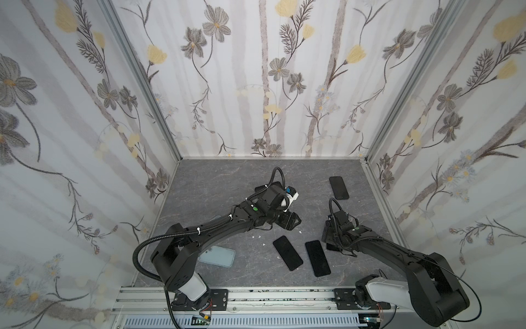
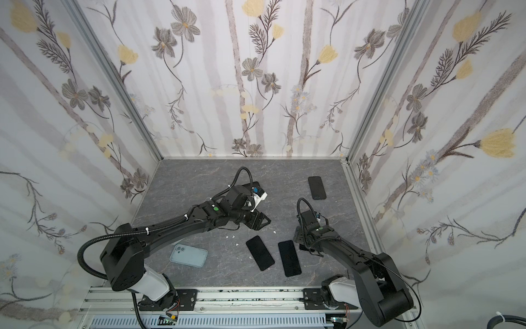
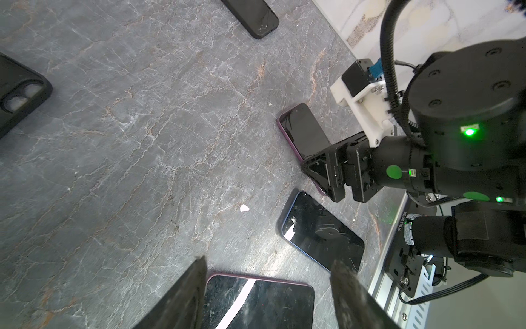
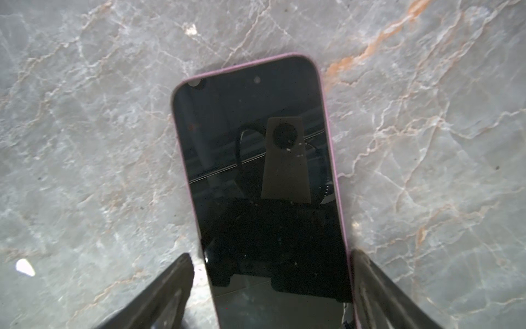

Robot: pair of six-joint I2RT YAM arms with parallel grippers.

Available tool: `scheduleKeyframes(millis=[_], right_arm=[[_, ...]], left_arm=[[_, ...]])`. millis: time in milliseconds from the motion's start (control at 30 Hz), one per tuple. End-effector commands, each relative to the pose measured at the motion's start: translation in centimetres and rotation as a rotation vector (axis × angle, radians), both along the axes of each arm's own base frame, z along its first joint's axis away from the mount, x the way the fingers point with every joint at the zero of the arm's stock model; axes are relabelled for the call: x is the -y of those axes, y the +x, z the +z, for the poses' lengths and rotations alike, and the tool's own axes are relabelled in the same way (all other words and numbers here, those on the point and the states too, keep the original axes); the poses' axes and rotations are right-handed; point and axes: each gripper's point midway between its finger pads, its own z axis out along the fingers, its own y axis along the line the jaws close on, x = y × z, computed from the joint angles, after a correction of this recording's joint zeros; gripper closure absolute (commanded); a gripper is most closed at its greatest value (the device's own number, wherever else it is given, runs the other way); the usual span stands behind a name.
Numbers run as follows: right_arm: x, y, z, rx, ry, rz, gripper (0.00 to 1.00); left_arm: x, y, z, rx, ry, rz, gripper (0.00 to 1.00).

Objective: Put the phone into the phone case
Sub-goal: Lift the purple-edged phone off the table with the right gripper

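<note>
You have four phones, all lying flat with dark screens up: a pink-rimmed phone [image 4: 262,182] toward the front right, a blue-rimmed phone [image 1: 317,258] near it, a purple-rimmed phone [image 1: 287,252] next along toward the middle (those two lie close, slanted alike, not touching), and a black phone [image 1: 338,187] well back on the right. Your pale blue case [image 2: 188,255] lies flat and empty at front left; your black case [image 3: 20,94] lies flat mid-table, camera holes showing

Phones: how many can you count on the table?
4. Far-right phone; two middle phones side by side; pink-edged phone between the jaws of the right gripper. More may be hidden.
</note>
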Motion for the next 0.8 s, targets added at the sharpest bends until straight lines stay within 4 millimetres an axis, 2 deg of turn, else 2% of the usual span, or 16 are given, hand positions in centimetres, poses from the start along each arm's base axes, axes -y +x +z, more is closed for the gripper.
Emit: scheduleKeyframes(millis=[0,167,367,533,767], right_arm=[[-2.7,-2.6,-1.0,-0.134,0.157,0.023,0.18],[-3.0,-3.1,-1.4,-0.165,0.157,0.034,0.22],[-1.9,-3.6,-2.3,-0.2,0.078,0.034,0.21],[-1.7,-3.6,-3.0,-0.232,0.047,0.046,0.2],[-2.1,-3.0,-2.4,-0.202,0.053,0.071,0.31]], left_arm=[[0.2,0.2,0.5,0.012,-0.016,-0.003,0.31],[0.1,0.2,0.5,0.021,-0.012,0.001,0.31],[0.1,0.3,0.4,0.019,-0.011,0.002,0.31],[0.1,0.3,0.5,0.021,-0.009,0.002,0.31],[-0.1,0.4,0.5,0.033,-0.002,0.007,0.31]])
